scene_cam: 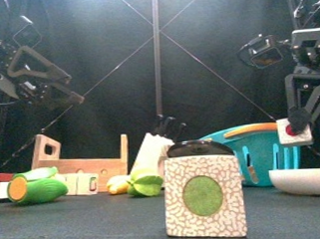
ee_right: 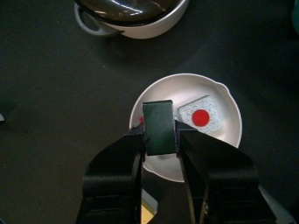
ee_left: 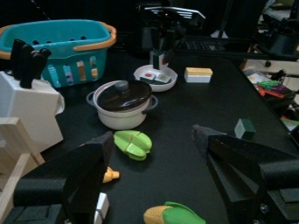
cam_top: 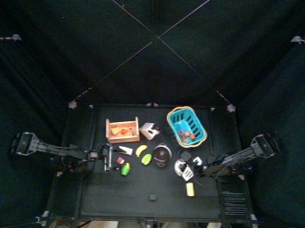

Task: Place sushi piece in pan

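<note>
While the right tool point(ee_right: 160, 140) grips a dark block above the bowl point(ee_right: 228, 133), left tool point(ee_left: 152, 175) gapes wide

A curtained robot lab: black bench point(cam_top: 155, 183) penned by black curtains point(cam_top: 48, 53), scattered toy food, blue basket point(cam_top: 187, 126).

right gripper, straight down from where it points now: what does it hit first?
Probably the white pan. The right gripper points down over its bowl, jaws close around a dark block, beside a white piece with a red dot. How high it hangs is unclear.
</note>
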`<state>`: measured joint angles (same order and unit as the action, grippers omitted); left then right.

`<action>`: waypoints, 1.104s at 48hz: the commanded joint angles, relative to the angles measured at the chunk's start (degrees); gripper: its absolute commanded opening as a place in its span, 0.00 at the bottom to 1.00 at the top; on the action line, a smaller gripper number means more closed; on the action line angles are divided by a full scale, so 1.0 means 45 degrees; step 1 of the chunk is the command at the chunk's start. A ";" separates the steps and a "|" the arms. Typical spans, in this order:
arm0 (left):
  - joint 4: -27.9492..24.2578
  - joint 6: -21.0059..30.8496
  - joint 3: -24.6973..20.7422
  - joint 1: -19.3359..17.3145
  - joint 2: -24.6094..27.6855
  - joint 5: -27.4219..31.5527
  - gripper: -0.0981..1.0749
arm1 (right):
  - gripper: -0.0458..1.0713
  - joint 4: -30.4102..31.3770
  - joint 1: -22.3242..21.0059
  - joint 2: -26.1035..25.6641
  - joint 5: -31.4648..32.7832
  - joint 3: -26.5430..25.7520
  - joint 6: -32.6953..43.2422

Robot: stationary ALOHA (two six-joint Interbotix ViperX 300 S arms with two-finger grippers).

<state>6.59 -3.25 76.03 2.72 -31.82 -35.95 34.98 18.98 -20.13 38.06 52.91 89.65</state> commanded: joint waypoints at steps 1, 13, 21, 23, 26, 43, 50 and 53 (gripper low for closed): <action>-0.0020 0.0000 -0.0117 0.0020 0.0000 -0.0059 0.96 | 0.55 0.0117 -0.0312 0.0176 -0.0391 -0.0020 0.0020; -0.0020 0.0000 -0.0098 0.0020 0.0000 -0.0039 0.96 | 0.55 0.0117 -0.1035 0.1035 -0.1133 0.0098 -0.0059; -0.0020 0.0000 -0.0098 0.0020 0.0000 -0.0059 0.96 | 0.61 0.0195 -0.1152 0.1133 -0.1367 0.0098 -0.0059; -0.0020 0.0000 -0.0098 0.0020 0.0000 -0.0039 0.96 | 0.64 0.0195 -0.1152 0.1133 -0.1367 0.0098 -0.0059; -0.0020 0.0000 -0.0098 0.0020 0.0000 -0.0039 0.96 | 0.69 0.0176 -0.1152 0.1133 -0.1367 0.0117 -0.0059; -0.0020 0.0000 -0.0098 0.0020 0.0000 -0.0039 0.96 | 0.84 0.0156 -0.1152 0.1016 -0.1289 0.0117 -0.0059; -0.0020 0.0000 -0.0098 0.0020 0.0000 -0.0039 0.96 | 0.84 0.0156 -0.1152 0.0879 -0.1230 0.0039 -0.0078; -0.0020 0.0000 -0.0098 0.0000 0.0000 -0.0059 0.96 | 0.84 0.0195 -0.1152 0.0684 -0.1172 -0.0039 -0.0078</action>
<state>6.50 -3.25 76.11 2.72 -31.82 -35.86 35.68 13.97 -14.94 32.52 53.88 89.38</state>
